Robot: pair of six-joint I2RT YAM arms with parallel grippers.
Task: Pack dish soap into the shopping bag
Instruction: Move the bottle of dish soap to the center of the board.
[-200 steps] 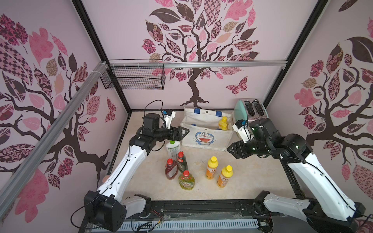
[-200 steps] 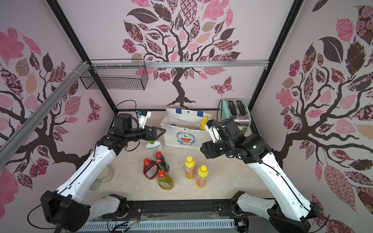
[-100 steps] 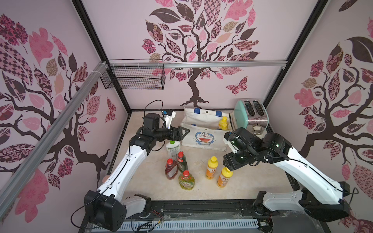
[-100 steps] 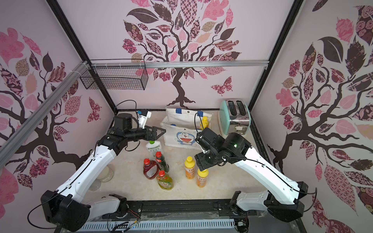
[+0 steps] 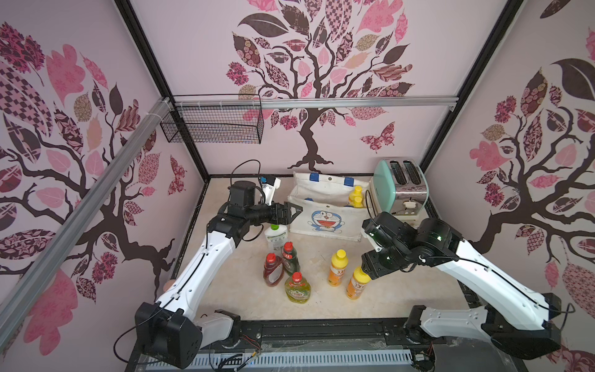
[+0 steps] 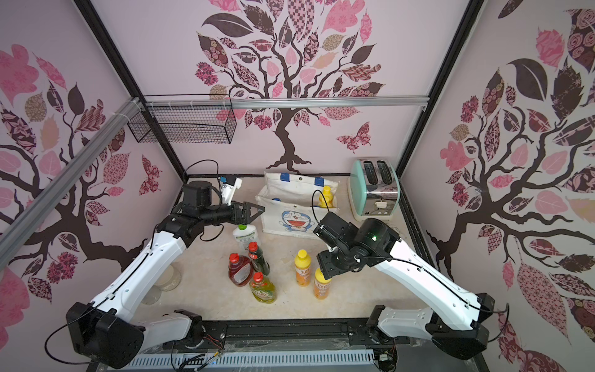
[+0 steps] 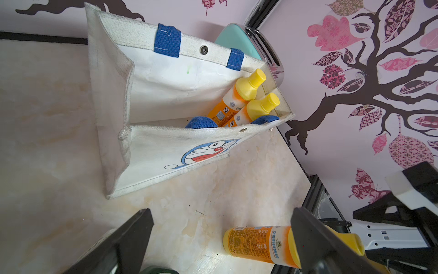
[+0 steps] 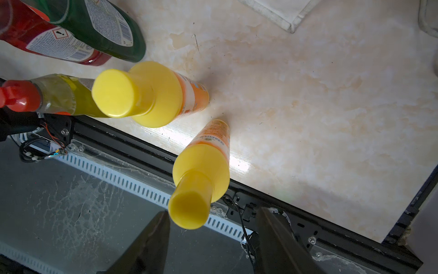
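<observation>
- Right hand (image 8: pixel 212 213) hangs open over orange bottle (image 5: pixel 356 283), lower middle of a top view. Its jaws stand either side of the yellow cap (image 8: pixel 189 208) with gaps showing, no grip.
- Left hand (image 5: pixel 294 211) is wide open and holds nothing, just beside the left end of the shopping bag (image 5: pixel 325 222).
- Shopping bag stands centre-back on bench (image 5: pixel 402 296), with two orange bottles (image 5: pixel 355 196) inside at its right end.
- Second orange bottle (image 5: pixel 336 269), white bottle (image 5: pixel 273 236), red bottle (image 5: pixel 273 270), dark green bottle (image 5: pixel 290 257) and yellow-green bottle (image 5: pixel 297 288) stand upright on the bench, below the bag in frame.

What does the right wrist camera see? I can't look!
The right claw, open, hovers at the yellow cap of a standing orange bottle on the table. A second orange bottle stands nearby, beside a yellow-green bottle, a red bottle and a dark green bottle.
</observation>
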